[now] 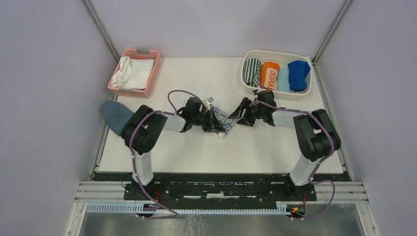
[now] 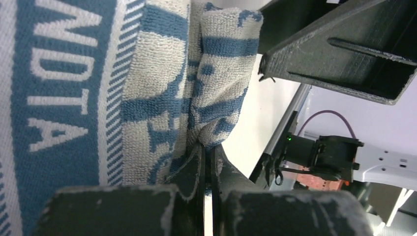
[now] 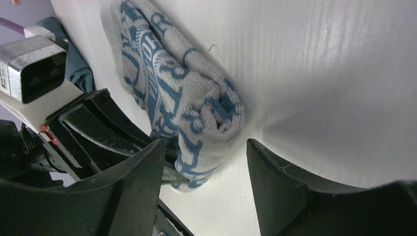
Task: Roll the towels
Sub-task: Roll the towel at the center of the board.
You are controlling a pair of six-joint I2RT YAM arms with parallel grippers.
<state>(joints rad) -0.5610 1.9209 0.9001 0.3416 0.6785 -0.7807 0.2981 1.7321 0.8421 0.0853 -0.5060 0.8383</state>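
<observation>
The whitish towel with the blue print (image 1: 222,124) lies bunched into a loose roll on the white table, mid-centre. My left gripper (image 1: 215,123) is shut on its edge; in the left wrist view the jaws (image 2: 207,150) pinch a fold of the towel (image 2: 162,73). My right gripper (image 1: 240,116) stands open just right of the roll, holding nothing. In the right wrist view the roll's end (image 3: 201,110) sits before its spread fingers (image 3: 142,167). A royal blue towel (image 1: 298,73) and a light blue towel (image 1: 283,78) lie rolled in the white bin (image 1: 275,53).
The white bin at the back right also holds a striped roll (image 1: 252,71) and an orange roll (image 1: 269,74). A pink basket (image 1: 153,73) with white cloths stands at the back left. A teal-grey cloth (image 1: 114,115) lies at the table's left edge.
</observation>
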